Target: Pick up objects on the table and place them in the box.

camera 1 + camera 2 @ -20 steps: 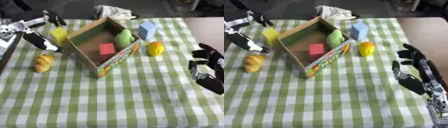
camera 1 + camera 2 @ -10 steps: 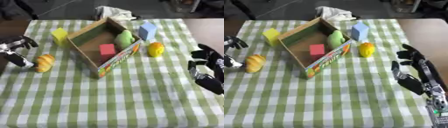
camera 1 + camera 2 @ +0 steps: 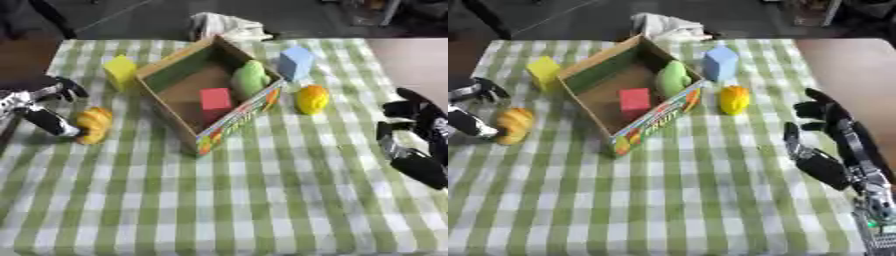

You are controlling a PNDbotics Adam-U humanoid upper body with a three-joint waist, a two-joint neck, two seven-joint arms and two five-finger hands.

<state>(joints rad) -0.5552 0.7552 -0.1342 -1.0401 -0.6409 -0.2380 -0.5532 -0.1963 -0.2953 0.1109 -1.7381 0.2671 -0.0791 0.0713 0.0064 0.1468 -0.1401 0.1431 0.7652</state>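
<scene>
An open cardboard box [image 3: 171,70] stands at the back middle of the checked cloth, with a red cube [image 3: 215,98] and a green fruit [image 3: 249,78] inside. A yellow block [image 3: 120,71] lies left of the box, a blue block [image 3: 295,62] right of it, and a yellow-orange fruit [image 3: 312,99] by its front right corner. A golden croissant [image 3: 92,124] lies at the left. My left hand [image 3: 42,107] is open just left of the croissant, one finger beside it. At the right edge my right hand [image 3: 826,145] rests open, holding nothing.
A crumpled white cloth [image 3: 224,25] lies behind the box at the table's far edge. A brown table surface [image 3: 843,70] adjoins on the right. The green-checked tablecloth [image 3: 245,200] stretches bare toward me.
My left hand has come down from beside the yellow block and box to the croissant's left side. The right hand has not moved. The view has not shifted.
</scene>
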